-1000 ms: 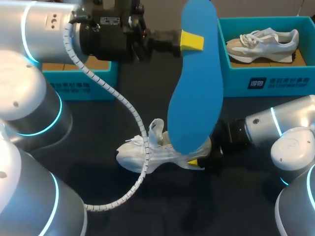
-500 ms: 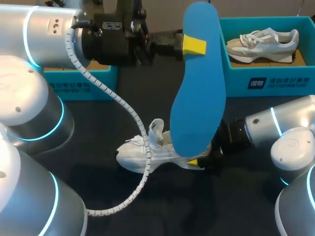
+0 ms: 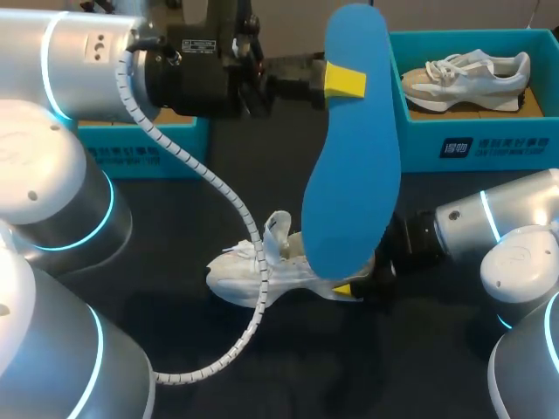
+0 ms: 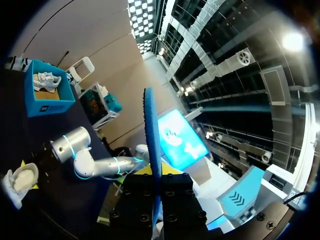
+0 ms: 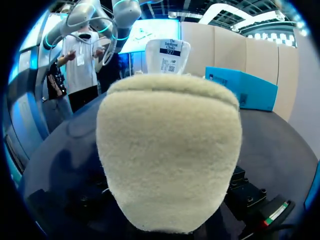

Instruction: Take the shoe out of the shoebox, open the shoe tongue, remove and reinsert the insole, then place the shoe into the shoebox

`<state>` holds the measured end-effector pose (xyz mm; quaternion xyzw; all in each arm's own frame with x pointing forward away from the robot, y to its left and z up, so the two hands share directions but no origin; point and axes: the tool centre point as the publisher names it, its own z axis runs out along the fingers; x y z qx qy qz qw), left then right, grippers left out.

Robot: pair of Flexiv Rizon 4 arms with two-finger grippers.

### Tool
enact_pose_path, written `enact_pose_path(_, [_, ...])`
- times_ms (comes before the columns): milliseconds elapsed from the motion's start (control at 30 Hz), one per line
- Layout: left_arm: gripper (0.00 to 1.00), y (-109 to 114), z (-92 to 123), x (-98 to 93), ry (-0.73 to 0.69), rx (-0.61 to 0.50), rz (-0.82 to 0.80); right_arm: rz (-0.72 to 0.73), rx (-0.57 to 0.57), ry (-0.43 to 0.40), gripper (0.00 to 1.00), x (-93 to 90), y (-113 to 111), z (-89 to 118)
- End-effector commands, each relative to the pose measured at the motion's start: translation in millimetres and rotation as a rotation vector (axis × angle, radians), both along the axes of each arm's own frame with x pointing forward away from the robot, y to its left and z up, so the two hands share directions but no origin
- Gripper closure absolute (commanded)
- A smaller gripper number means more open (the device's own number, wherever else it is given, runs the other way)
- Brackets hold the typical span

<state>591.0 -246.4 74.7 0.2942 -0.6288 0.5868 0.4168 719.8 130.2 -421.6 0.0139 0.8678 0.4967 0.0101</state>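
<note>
A blue insole [image 3: 354, 175] hangs upright high over the table, with my left gripper [image 3: 336, 80] shut on its upper part. In the left wrist view the insole [image 4: 151, 130] rises edge-on from between that gripper's fingers [image 4: 156, 182]. Below it a white shoe [image 3: 262, 271] lies on the dark table, tongue pulled up, toe to the left. My right gripper [image 3: 362, 284] is at the shoe's heel, partly hidden behind the insole. The beige heel [image 5: 167, 150] fills the right wrist view, close up against the gripper.
A blue shoebox [image 3: 472, 140] at the back right holds a second white shoe [image 3: 467, 74]. Another blue box [image 3: 148, 148] stands at the back left under my left arm. A coiled cable [image 3: 236, 209] hangs from the left arm down past the shoe.
The left gripper has barely moved the insole. The shoe and the right arm have stayed put.
</note>
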Motion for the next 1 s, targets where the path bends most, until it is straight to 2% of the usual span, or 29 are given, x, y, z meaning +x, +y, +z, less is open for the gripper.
enact_pose_path(33, [1.0, -1.0, -1.2, -0.9, 0.001, 0.0, 0.002, -0.002, -0.006, -0.001, 0.0, -1.0, 1.7, -0.6])
enact_pose_path(767, [1.0, -1.0, -1.2, -0.9, 0.001, 0.0, 0.002, -0.002, -0.006, -0.001, 0.0, -1.0, 1.7, -0.6])
enact_pose_path(1000, [1.0, -1.0, -1.2, -0.9, 0.001, 0.0, 0.002, -0.064, -0.034, 0.029, 0.0, 3.4, -12.4, -8.8])
